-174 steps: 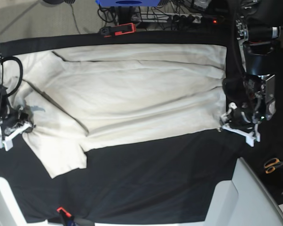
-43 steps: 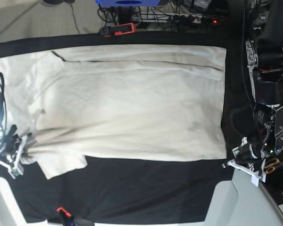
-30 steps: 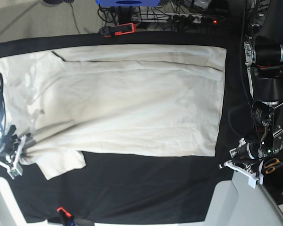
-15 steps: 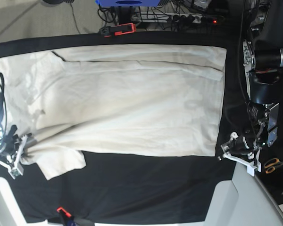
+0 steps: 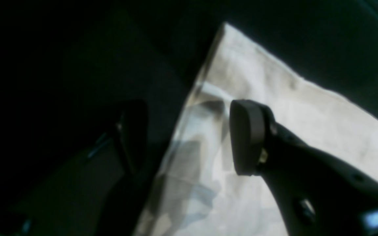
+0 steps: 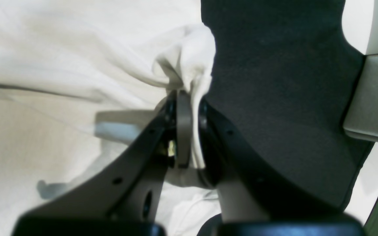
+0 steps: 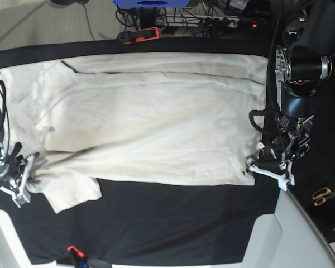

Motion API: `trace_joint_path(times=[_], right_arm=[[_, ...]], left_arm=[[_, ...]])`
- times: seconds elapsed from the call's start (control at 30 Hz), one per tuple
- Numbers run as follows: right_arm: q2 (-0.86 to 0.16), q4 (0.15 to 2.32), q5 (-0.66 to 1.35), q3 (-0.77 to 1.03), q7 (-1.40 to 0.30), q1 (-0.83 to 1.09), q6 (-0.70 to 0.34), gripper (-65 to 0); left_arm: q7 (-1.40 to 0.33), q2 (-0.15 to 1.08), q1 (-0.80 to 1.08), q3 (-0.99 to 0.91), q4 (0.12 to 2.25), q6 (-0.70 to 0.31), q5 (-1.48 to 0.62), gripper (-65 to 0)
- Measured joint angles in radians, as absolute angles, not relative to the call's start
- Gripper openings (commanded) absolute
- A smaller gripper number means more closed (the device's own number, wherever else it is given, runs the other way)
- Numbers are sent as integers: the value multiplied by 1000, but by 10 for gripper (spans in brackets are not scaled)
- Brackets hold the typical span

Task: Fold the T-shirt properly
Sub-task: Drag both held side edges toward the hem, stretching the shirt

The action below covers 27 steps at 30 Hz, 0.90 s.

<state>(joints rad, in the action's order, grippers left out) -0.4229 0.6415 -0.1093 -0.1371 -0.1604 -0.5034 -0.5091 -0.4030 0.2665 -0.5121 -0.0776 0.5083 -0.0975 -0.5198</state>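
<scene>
The cream T-shirt (image 7: pixel 151 117) lies spread out flat on the black table cloth (image 7: pixel 173 223), with one short sleeve (image 7: pixel 72 192) hanging toward the front left. My left gripper (image 7: pixel 263 165) stands open at the shirt's front right corner. In the left wrist view its two fingers (image 5: pixel 246 137) straddle the shirt's straight hem edge (image 5: pixel 189 98) without pinching it. My right gripper (image 7: pixel 23 180) is at the far left, shut on a bunched bit of the T-shirt (image 6: pixel 189 65) by the sleeve. The cloth rises in a small peak between its fingertips (image 6: pixel 184 108).
A red clamp (image 7: pixel 139 36) holds the table cloth at the back edge, and another red clamp (image 7: pixel 73 251) at the front. Orange-handled scissors (image 7: pixel 324 195) lie at the far right. A pale grey panel (image 7: pixel 293 234) fills the front right corner. Cables and a blue object (image 7: pixel 151 3) sit behind the table.
My left gripper has opened, let go of the shirt's front right corner, and moved back and inward over the hem. The right gripper still grips by the sleeve.
</scene>
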Motion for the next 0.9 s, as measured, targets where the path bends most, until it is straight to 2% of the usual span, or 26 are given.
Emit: trace_joint_path(times=[0.23,0.3,0.5,0.6,0.9], right_arm=[[-424,641,-109,-137,-160,-504,-509,-650],[-424,641,-109,-137,-160,-504,-509,-650],[-427,645,-109,-137,-160,-503,-509,-650],[-427,646,-109,-137,-160,-504,-509,-650],[-427,647,-110,-137,-161,-491,-509,-650]], left_arm=[[-365,258,-501,-78,485,-113,-528,-263],[-356,258,-501,-78,475,-114,-529,-291],[-320,268,-465,-80,473,-113,-542,-548],[-288,270,-439,-84,481,-117,-554,-650],[-266,273,-404,-84,494,-138,-574,-650]])
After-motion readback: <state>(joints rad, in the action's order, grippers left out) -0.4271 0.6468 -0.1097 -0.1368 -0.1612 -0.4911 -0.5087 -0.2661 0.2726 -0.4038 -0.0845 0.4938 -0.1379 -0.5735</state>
